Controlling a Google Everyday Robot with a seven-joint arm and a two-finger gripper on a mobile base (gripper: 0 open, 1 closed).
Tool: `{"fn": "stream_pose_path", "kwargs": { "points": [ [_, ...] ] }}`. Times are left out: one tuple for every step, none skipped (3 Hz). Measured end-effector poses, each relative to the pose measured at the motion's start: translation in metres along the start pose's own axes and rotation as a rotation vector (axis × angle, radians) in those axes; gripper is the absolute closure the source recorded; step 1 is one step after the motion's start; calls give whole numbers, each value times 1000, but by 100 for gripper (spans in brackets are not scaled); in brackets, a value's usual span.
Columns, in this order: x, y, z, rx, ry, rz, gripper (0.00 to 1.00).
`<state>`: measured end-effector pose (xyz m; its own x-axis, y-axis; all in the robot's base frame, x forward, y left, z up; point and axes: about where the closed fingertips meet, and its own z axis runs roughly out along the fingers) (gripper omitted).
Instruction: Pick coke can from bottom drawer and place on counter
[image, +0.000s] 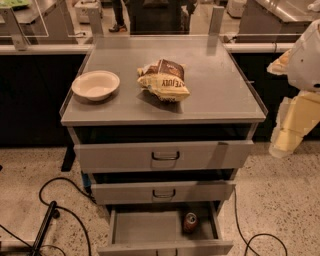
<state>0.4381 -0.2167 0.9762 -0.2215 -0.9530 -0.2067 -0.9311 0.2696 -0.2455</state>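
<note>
Coke can (190, 222) sits in the bottom drawer (145, 229), which is pulled out. The can is in the right half of the tray, close to the right wall and nearer the back edge than the front, its silver top facing up. Whether it touches the wall, I cannot tell.

My gripper (286, 140) hangs off to the right of the cabinet, outside the counter's right edge and well above the top drawer (200, 156). It is well apart from the can, and it is fully open. It grasps nothing that I can see.

The counter (220, 95) above carries a pale bowl (96, 85) near its left edge, toward the front-left corner. A yellow-brown chip bag (163, 80) lies about midway across, just right of the bowl and apart from it. The right half of the top is bare grey metal.

Between the top and bottom drawers is the middle drawer (200, 191). Black cables (65, 207) trail over the speckled floor by the cabinet's front-left corner.
</note>
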Motion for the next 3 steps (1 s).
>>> {"fn": "stream_pose_path", "kwargs": {
  "points": [
    [0,0,0,0,0,0,0],
    [1,9,4,-17,-10,-7,0],
    [-1,42,20,-35,-30,-8,0]
  ]
}}
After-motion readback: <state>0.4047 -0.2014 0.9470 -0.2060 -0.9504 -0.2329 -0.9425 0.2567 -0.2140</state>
